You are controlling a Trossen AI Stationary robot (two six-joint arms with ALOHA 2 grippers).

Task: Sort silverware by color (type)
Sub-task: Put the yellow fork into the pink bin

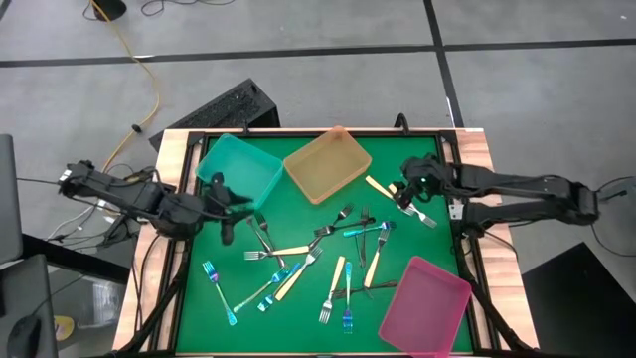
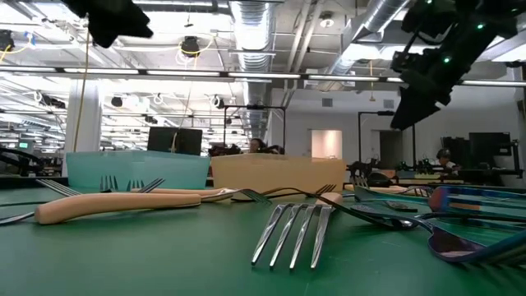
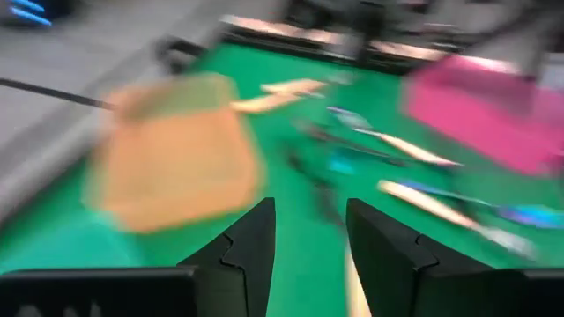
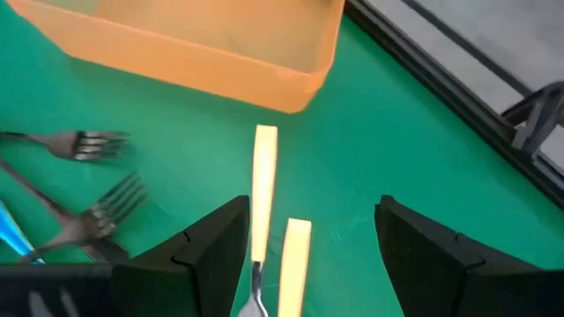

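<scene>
The silverware (image 1: pixel 318 264) lies scattered on the green mat: iridescent blue, dark grey and cream-handled forks. My left gripper (image 1: pixel 237 204) hangs open over the mat beside the teal tray (image 1: pixel 238 169), its fingers (image 3: pixel 256 246) with nothing between them. My right gripper (image 1: pixel 402 191) hovers open near the mat's right side, above two cream-handled forks (image 4: pixel 264 176) (image 4: pixel 295 255) that lie flat on the mat. Their handles show between its spread fingers (image 4: pixel 211 246). In the low view both arms hang well above the mat, left (image 2: pixel 115 20) and right (image 2: pixel 419 82).
An amber tray (image 1: pixel 328 164) stands at the far middle of the mat, right of the teal one. A pink tray (image 1: pixel 425 306) sits at the near right corner. A raised black rim (image 1: pixel 462 239) frames the mat. Bare green mat lies at the near left.
</scene>
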